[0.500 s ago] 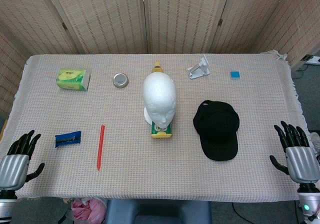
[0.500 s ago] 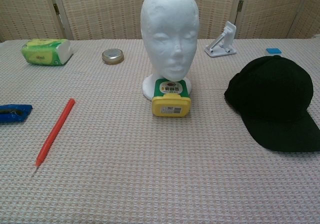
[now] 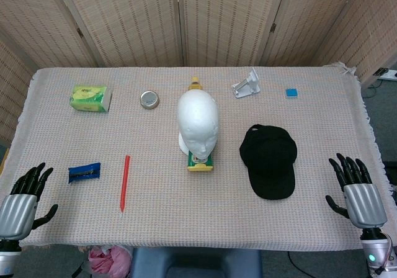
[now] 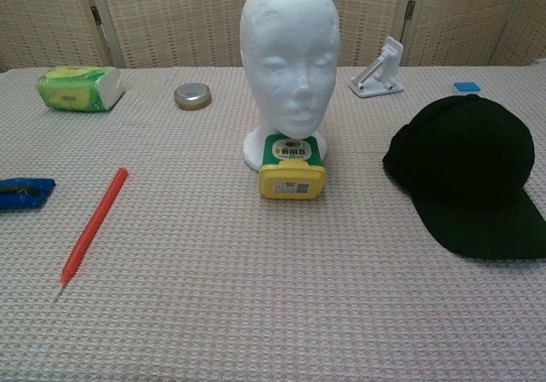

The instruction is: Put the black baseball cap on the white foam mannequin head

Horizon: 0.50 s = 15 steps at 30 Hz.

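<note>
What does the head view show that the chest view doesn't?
Head view only: the left hand and right hand, both open at the table's near edge, holding nothing. Chest view only: the mannequin head's face from the front and the label on the yellow container at its base. Both: the black cap lying on the table, the red pen and the green pack.

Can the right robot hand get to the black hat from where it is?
Probably yes. The right robot hand is open at the table's edge, and only bare cloth shows between it and the black cap.
</note>
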Tool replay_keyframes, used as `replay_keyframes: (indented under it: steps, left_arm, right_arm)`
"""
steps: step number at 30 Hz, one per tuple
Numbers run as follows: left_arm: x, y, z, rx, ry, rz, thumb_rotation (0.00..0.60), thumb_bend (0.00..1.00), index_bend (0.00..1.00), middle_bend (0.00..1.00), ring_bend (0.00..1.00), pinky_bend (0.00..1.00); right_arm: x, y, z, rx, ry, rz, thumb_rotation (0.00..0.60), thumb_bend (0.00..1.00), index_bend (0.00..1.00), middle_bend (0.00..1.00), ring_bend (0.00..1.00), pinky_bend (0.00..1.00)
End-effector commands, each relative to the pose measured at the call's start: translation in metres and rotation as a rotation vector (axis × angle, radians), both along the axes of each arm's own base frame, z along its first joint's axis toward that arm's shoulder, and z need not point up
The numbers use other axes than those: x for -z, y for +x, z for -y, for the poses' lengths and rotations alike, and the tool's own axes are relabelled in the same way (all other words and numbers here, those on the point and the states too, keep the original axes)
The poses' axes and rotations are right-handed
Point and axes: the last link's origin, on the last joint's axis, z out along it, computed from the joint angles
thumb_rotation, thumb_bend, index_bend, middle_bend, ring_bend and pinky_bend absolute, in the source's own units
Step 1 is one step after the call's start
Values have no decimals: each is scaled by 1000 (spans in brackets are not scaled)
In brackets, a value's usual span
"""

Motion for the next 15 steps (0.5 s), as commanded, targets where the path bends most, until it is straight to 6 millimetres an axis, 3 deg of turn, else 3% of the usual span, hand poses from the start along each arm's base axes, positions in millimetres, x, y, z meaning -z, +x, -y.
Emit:
replay_keyframes:
  steps: [1,7,15]
  left_arm:
    - [-1,2,5,5,-9,9,600,310,0,0,0,169]
    - [-7,5,14,10,-3,34,600,310,0,0,0,168]
    - [-14,-1,24,-6,-39,26,600,310,0,0,0,168]
  right_arm:
    - [28,-5,-6,-119,20,-58,600,198,0,0,0,0]
    - [50,-15,-27,-210,-3,-88,600,209,0,0,0,0]
    - [90,-27,-46,-178,56,-36,600,224,0,59,0,0]
